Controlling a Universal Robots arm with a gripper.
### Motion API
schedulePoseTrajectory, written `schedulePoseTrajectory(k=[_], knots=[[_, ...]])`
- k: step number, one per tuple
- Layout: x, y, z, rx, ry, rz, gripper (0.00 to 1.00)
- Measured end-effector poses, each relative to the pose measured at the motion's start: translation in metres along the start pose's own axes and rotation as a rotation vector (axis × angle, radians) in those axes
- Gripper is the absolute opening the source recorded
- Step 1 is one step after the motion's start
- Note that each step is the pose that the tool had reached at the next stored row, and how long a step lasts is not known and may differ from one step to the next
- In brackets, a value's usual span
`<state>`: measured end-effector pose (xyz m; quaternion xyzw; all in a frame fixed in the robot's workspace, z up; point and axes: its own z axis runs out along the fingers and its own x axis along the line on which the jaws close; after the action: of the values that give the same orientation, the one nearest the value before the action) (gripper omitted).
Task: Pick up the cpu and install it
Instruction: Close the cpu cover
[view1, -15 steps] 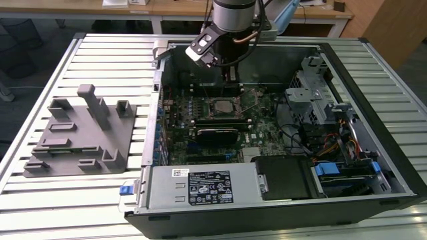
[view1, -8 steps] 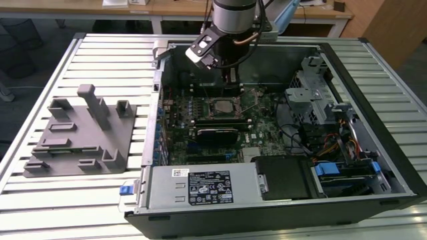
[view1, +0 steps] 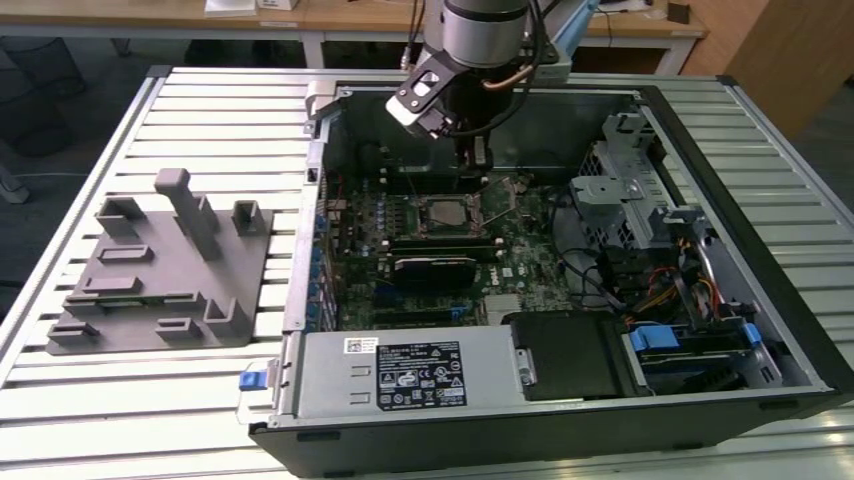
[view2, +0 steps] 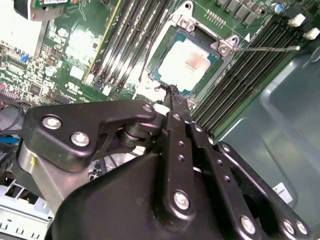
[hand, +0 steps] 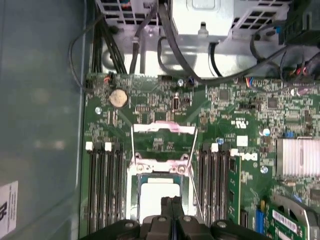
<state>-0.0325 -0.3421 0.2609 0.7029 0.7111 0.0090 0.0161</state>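
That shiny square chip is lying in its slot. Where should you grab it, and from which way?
Probably by two opposite thin edges, coming straight down from above. The cpu lies flat in the socket with its top facing up. There are memory slots on both sides, so there's little room to reach in sideways. The tool hangs near it, shut and empty.

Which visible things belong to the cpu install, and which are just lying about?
Job: flat square silver-topped cpu on the green motherboard; black end effector, shut, near it.
Lying about: grey plastic fixture block; round silver coin battery; silver finned heatsink.
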Motion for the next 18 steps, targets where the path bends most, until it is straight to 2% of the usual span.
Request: schedulePoseTrajectory(k=[3,8,15,18], knots=[[0.0000,0.0003,-0.0010,0.0005,-0.0003,0.000,0.11],[-0.0001,0.0007,-0.0145,0.0008,-0.0001,0.000,0.11],[-0.0047,0.0015,-0.0148,0.0007,0.0001,0.000,0.11],[-0.0050,0.0100,-0.0145,0.0009,0.0001,0.000,0.11]])
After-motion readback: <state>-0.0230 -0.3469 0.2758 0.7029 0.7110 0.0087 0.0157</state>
